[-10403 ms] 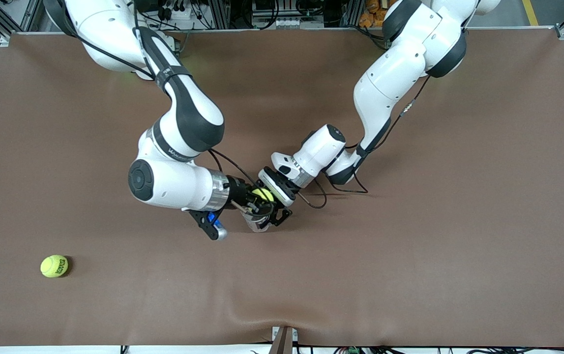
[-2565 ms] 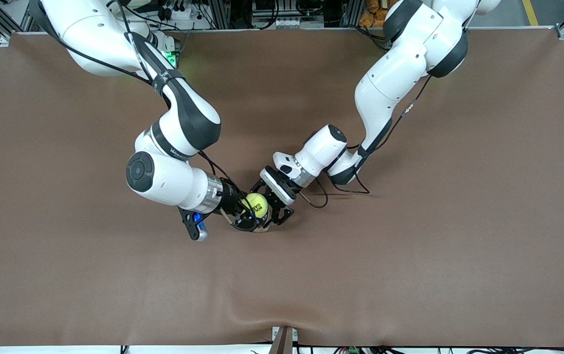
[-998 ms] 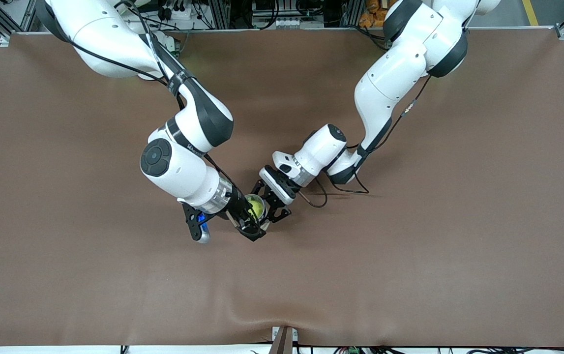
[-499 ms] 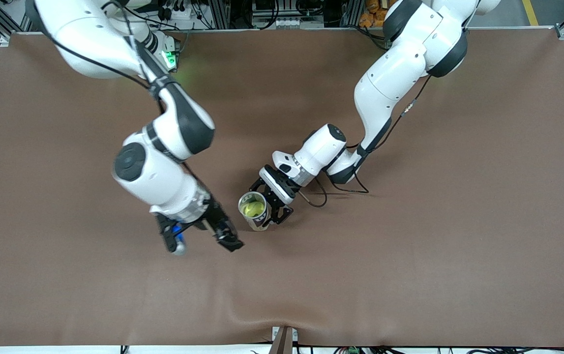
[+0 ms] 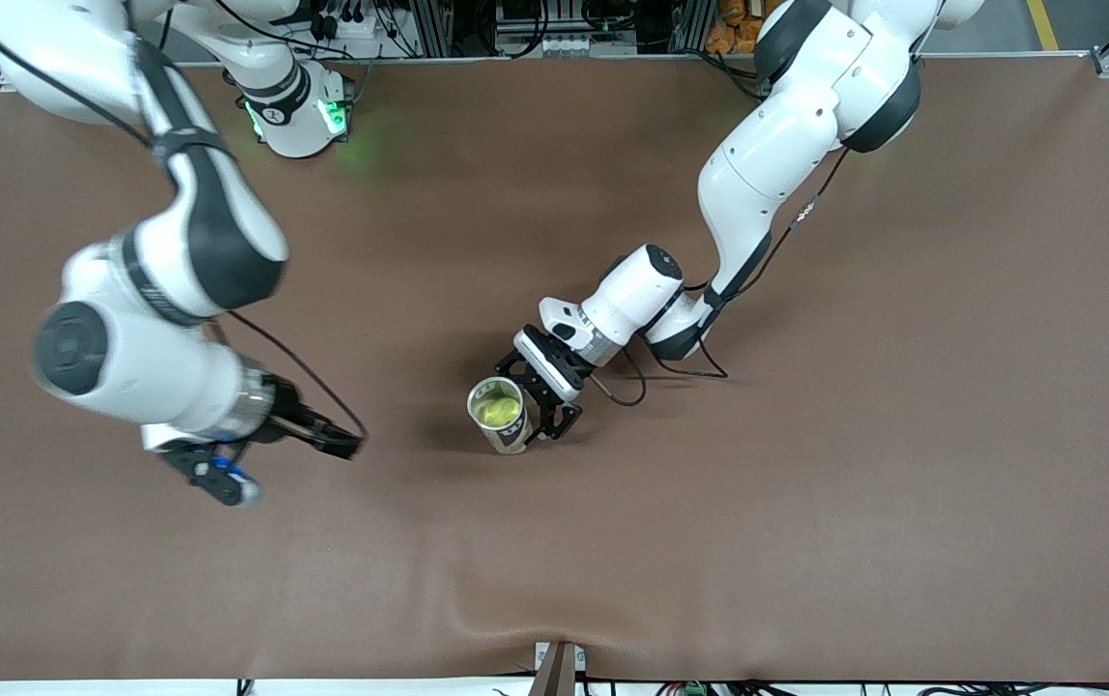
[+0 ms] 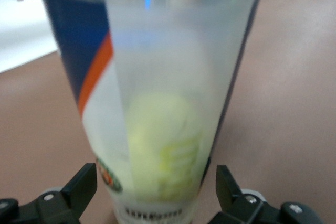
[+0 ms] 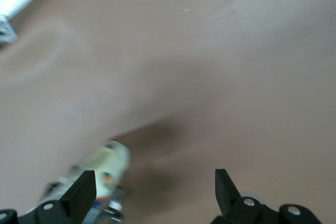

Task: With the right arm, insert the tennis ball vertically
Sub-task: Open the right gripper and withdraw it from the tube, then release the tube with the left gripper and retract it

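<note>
- Front view: a clear tube-shaped can (image 5: 499,416) stands upright near the middle of the brown table (image 5: 805,483), its mouth open to the camera, and the yellow-green tennis ball (image 5: 495,413) sits inside it.
- Front view: the left gripper (image 5: 537,398) is down at the can on the side toward the left arm's end of the table, with its fingers on either side of the can's lower part.
- Front view: the right arm (image 5: 158,280) is well apart from the can, toward its own end of the table; the right gripper (image 5: 332,443) is up in the air over bare table and holds nothing.
- Left wrist view: the can fills the picture, with a blue and orange label on one side and the ball low inside, seen through the clear wall. The two fingertips (image 6: 81,184) stand wide, just off the can's sides rather than pressed on it.
- Right wrist view: the right gripper's fingertips (image 7: 79,190) are spread apart over the brown table. The can shows far off near one fingertip, beside its own dark shadow.
</note>
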